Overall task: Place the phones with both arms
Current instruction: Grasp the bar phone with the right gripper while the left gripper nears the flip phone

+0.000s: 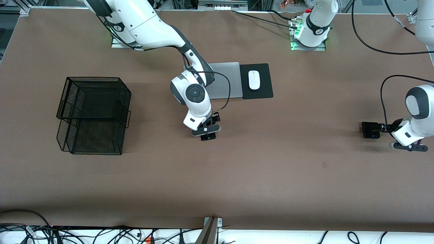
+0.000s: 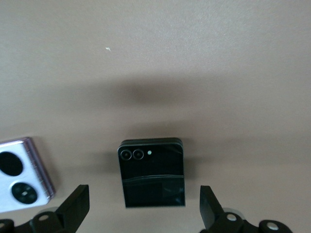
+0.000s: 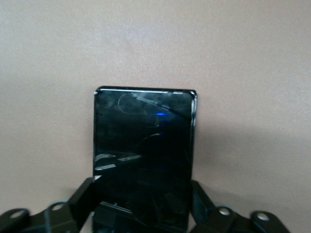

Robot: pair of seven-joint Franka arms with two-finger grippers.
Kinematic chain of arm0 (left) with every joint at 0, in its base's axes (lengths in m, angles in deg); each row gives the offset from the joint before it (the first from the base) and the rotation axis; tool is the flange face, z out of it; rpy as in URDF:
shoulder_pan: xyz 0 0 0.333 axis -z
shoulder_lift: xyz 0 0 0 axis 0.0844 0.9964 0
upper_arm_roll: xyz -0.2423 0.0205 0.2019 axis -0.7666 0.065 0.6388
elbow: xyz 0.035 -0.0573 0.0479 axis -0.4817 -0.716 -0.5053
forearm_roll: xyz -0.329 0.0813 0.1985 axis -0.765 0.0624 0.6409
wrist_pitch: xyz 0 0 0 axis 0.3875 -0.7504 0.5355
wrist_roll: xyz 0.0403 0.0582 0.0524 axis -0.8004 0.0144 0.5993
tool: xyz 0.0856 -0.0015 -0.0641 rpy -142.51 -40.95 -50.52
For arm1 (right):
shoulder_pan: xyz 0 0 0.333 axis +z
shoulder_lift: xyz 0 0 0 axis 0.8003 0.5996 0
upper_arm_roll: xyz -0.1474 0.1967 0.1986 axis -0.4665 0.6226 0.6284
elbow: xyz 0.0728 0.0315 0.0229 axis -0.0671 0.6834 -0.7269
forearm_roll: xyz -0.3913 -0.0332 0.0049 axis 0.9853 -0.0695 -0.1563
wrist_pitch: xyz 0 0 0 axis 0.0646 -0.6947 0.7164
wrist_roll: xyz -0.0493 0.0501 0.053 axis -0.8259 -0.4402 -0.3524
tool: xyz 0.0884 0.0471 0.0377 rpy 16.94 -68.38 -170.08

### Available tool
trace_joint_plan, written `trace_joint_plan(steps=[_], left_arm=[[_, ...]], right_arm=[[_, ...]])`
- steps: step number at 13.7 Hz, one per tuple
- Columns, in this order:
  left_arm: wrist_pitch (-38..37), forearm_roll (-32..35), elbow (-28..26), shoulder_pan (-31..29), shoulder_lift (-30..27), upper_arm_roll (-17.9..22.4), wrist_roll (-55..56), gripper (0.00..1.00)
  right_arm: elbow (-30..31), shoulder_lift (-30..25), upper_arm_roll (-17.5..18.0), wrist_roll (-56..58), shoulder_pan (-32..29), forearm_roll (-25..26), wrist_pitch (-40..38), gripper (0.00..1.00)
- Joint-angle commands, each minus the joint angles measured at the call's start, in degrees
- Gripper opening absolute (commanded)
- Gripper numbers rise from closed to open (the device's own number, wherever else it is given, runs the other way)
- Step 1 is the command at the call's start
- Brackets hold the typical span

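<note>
My right gripper (image 3: pixel 143 213) is clamped on the sides of the black slab phone (image 3: pixel 145 155), one finger on each long edge; seen from the front camera the gripper (image 1: pixel 206 132) sits low over the middle of the bench (image 1: pixel 271 176), with only a dark end of the phone poking out beneath it, and I cannot tell whether the phone has left the surface. My left gripper (image 2: pixel 143 208) is spread as wide as it goes and holds nothing; the dark flip phone (image 2: pixel 152 172) lies flat on the bench directly between its fingers, lens end pointing away from my wrist, and the fingers stand clear of both its sides. The lavender-white phone (image 2: pixel 22 174) lies just beside the flip phone, outside one of my left fingers and apart from it. From the front, this gripper (image 1: pixel 385 128) reaches at the flip phone (image 1: pixel 370 130) near the left arm's end of the bench. I judge the step to be the pick-up: the right side has its grip, the left has not yet closed. Next, I reckon, the left must settle squarely and close on the flip phone without nudging its neighbour, while the right lifts the slab level and carries it, probably toward the mesh tray (image 1: pixel 93 115) at the right arm's end.
</note>
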Motion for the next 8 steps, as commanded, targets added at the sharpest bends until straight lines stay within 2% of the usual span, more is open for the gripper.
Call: trace_joint_plan(steps=[1, 2, 5, 8], left_arm=[[3.2, 0.6, -1.5, -0.9, 1.2, -0.6, 1.0, 1.0], [4.9, 0.7, -2.9, -1.2, 1.1, -0.6, 1.0, 1.0], [8.7, 0.8, -5.8, -2.0, 0.9, -0.6, 1.0, 1.0], [11.2, 0.8, -7.3, -2.8, 0.9, -0.6, 1.1, 1.0]], right_arm=[[-1.1, 1.4, -0.1, -0.8, 0.3, 0.7, 1.3, 0.04], [-1.1, 1.3, -0.1, -0.8, 0.3, 0.8, 1.3, 0.0], [-1.3, 0.5, -0.5, -0.8, 0.2, 0.8, 0.7, 0.0], [-1.2, -2.2, -3.2, -0.7, 0.1, 0.6, -0.5, 0.0]])
